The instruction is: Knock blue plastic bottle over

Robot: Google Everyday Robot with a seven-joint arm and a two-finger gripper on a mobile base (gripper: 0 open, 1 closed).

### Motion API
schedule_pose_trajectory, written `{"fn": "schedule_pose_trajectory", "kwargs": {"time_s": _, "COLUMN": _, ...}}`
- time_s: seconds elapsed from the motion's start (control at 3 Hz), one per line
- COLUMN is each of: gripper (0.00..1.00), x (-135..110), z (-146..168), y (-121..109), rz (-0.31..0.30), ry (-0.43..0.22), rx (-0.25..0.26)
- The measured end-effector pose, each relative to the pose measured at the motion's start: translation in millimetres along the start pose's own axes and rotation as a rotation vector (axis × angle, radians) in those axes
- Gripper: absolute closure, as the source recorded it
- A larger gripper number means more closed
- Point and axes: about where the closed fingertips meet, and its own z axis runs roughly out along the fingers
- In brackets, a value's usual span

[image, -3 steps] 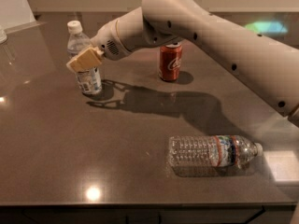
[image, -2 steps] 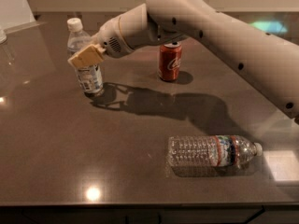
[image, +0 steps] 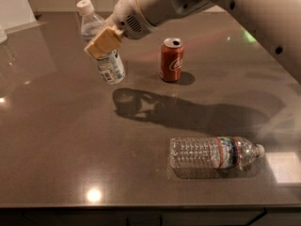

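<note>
The blue plastic bottle (image: 111, 67), small with a white cap and a white-and-blue label, hangs tilted at the back left with its cap leaning left. Its base is off the dark table (image: 56, 140), and its shadow lies apart from it, below and to the right. My gripper (image: 101, 44) is shut on the bottle's upper body. One tan finger (image: 106, 39) lies across the front of the bottle, and the white arm reaches in from the upper right.
A red soda can (image: 171, 60) stands upright just right of the held bottle. A longer ribbed clear bottle (image: 214, 153) with a red-banded label lies on its side at the front right. The table's front edge runs along the bottom.
The bottle stood on the table with the gripper at its upper body. It has since risen, shifted right and tilted. The can and the lying bottle have not moved.
</note>
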Motion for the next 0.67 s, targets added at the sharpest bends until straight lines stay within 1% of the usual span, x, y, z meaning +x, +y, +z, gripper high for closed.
{"fn": "schedule_pose_trajectory", "kwargs": {"time_s": 0.33, "gripper": 1.00, "x": 13.8, "z": -32.6, "y": 3.6, "rz": -0.069, "ry": 0.158, "rx": -0.008}}
{"fn": "schedule_pose_trajectory", "kwargs": {"time_s": 0.67, "gripper": 1.00, "x": 43.5, "z": -49.8, "y": 13.8, "rz": -0.119, "ry": 0.325, "rx": -0.068}}
